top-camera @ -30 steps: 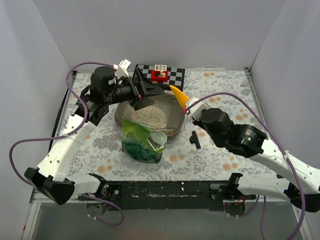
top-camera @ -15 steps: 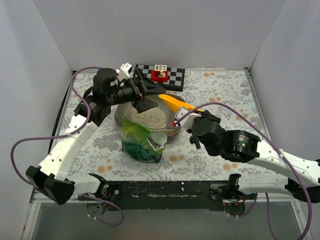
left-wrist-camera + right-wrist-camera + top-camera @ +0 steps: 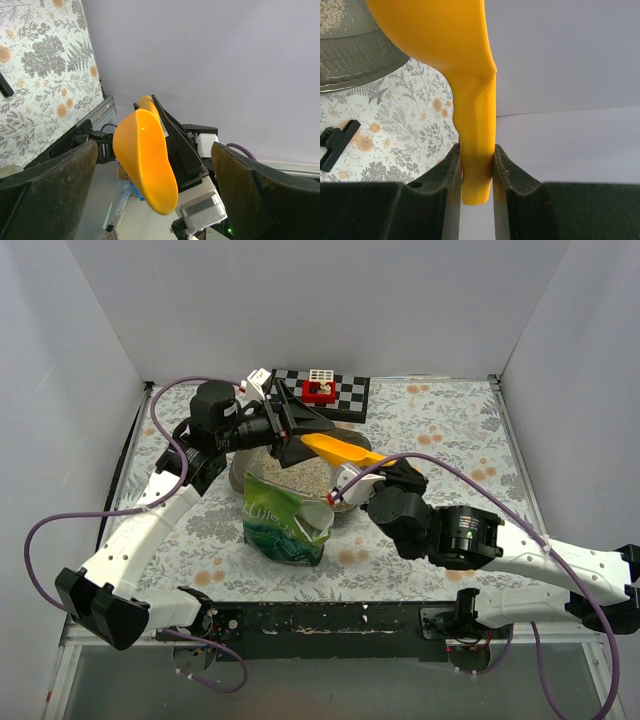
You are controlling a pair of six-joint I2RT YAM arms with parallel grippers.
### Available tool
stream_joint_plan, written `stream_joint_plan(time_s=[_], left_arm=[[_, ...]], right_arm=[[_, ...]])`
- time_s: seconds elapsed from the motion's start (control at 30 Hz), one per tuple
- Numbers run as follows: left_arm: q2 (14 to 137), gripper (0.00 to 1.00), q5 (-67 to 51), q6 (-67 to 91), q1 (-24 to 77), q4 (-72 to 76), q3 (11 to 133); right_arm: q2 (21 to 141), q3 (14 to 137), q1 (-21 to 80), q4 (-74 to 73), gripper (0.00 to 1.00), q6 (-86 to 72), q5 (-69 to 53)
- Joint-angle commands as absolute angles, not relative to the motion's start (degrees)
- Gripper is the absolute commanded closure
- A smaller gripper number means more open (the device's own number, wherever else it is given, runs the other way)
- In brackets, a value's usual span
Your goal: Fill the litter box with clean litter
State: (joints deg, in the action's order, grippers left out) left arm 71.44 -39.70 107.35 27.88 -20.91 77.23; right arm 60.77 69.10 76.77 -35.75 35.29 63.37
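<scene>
The litter box [image 3: 239, 474] is a shallow grey-brown tray at the table's middle, with pale clean litter [image 3: 301, 475] lying in it. Its rim [image 3: 355, 60] and some litter [image 3: 332, 15] show in the right wrist view. My right gripper [image 3: 362, 463] is shut on the handle of the yellow scoop [image 3: 332, 447], holding it above the box's far right part. The handle [image 3: 477, 165] sits clamped between the jaws. My left gripper [image 3: 294, 430] is open above the box's far edge, the scoop bowl [image 3: 145, 160] just in front of it and untouched.
A crinkly green bag [image 3: 286, 520] stands open at the box's near edge. A black-and-white checkered board [image 3: 350, 392] with a red-and-white block [image 3: 320, 390] lies at the back. A black clip [image 3: 335, 145] lies on the floral cloth right of the box.
My right arm has swung left with the scoop, carrying it from the box's right corner to over the box, close to the left gripper. The left gripper has barely moved.
</scene>
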Motion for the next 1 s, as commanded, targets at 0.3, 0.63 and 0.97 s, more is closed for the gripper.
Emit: stream_joint_plan(time_s=[0.3, 0.63, 0.97], left_arm=[[68.6, 0.77, -45.1, 107.4, 28.0, -16.3, 74.3], [68.0, 1.00, -46.3, 104.9, 28.0, -16.3, 73.6], [65.7, 1.00, -39.3, 92.2, 27.9, -18.5, 72.5]], right_arm=[[60.3, 67.1, 78.9, -27.7, 0.99, 41.4, 73.4], [57.0, 56.6, 78.9, -2.2, 0.99, 63.3, 81.2], [58.2, 62.2, 80.7, -10.2, 0.34, 51.6, 88.0]])
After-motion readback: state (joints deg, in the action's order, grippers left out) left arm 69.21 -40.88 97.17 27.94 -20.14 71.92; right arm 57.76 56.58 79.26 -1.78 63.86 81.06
